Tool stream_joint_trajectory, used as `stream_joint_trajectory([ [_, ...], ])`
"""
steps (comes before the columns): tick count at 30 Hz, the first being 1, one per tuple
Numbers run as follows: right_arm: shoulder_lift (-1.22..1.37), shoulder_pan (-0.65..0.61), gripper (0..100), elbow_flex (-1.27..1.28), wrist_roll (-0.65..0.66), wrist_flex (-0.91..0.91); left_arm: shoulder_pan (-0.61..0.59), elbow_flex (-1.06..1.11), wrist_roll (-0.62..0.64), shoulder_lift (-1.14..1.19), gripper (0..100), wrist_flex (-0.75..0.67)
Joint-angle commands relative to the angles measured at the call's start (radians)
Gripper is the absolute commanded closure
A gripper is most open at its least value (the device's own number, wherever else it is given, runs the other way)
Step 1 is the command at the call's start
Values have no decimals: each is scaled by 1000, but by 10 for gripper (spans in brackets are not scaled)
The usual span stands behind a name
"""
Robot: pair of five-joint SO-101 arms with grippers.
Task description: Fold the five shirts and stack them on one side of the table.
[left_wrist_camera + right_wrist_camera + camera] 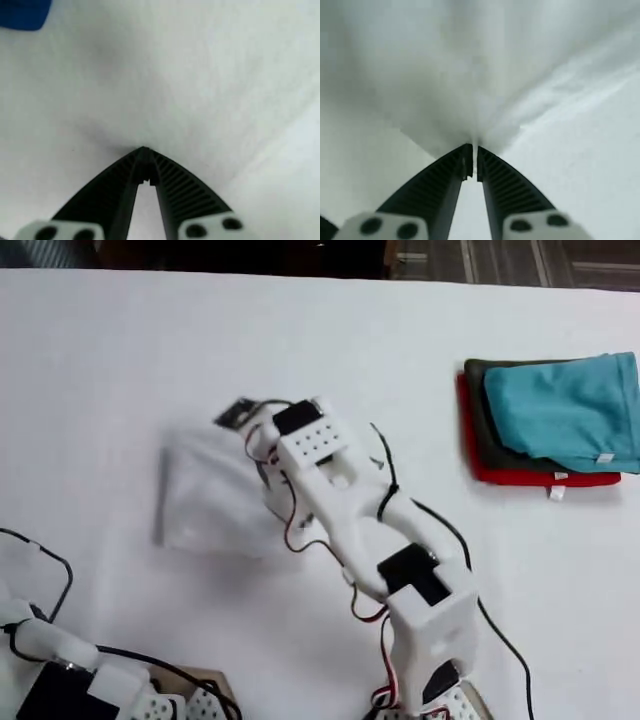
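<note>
A white shirt (200, 502) lies loosely folded on the white table, left of the middle. My right arm stretches over its right edge. In the right wrist view, my right gripper (472, 147) is shut on a pinched ridge of the white shirt (470, 90), which rises like a tent to the tips. At the right side of the table is a stack of folded shirts: teal (570, 410) on top, a dark one (478, 415) under it, red (530, 477) at the bottom. My left gripper (144, 151) is shut, holding nothing, over the bare white table.
The left arm's base (70, 680) sits folded back at the table's near left corner. Cables (440, 525) trail along the right arm. A blue patch (22, 12) shows at the edge of the left wrist view. The far edge of the table (250, 330) is bare.
</note>
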Motion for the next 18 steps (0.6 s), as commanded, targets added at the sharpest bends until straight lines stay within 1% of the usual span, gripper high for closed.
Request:
stream_joint_trajectory([
  [1, -47, 45, 978, -89, -8, -96, -5, 2, 9, -6, 972, -15],
  [5, -39, 113, 978, -133, -8, -219, -6, 2, 9, -6, 972, -15],
  [8, -28, 133, 978, -132, -8, -300, -8, 2, 9, -6, 972, -15],
  [13, 97, 125, 978, -141, -3, -364, -8, 2, 9, -6, 972, -15],
  [18, 226, 162, 978, -149, 0, -484, -8, 2, 9, -6, 972, -15],
])
